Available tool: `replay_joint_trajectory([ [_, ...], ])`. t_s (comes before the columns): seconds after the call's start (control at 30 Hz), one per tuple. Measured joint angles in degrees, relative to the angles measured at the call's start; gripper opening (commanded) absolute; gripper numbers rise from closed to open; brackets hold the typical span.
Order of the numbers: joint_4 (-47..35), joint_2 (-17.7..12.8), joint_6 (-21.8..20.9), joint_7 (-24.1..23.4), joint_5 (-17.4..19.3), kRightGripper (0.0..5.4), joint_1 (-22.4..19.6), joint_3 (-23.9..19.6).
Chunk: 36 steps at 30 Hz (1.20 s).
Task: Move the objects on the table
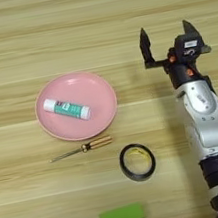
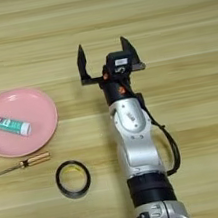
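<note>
Now: glue stick point(image 1: 67, 109) on pink plate point(image 1: 96, 85), cap seemingly lower-right | jaws apart.

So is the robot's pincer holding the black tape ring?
No, the pincer is open and empty over bare wood, and the black tape ring lies flat on the table well away from it.

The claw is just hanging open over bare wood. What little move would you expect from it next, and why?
Probably a swing left and back toward the black tape ring. The gripper is open and holds nothing, the glue stick already lies in the pink plate, and the ring lies flat on the table beside the forearm, outside the plate.
</note>
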Motion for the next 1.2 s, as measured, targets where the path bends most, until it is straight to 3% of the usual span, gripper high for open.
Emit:
replay_joint_trajectory([
  [0.43,-0.43,-1.18,-0.26,3.07,3.22,5.40,0.10,0.06],
  [0.6,-0.46,-3.02,2.05,9.44,5.13,5.40,-1.11,2.65],
  [1.2,2.11,-5.61,5.29,21.99,4.56,5.40,-6.22,9.89],
])
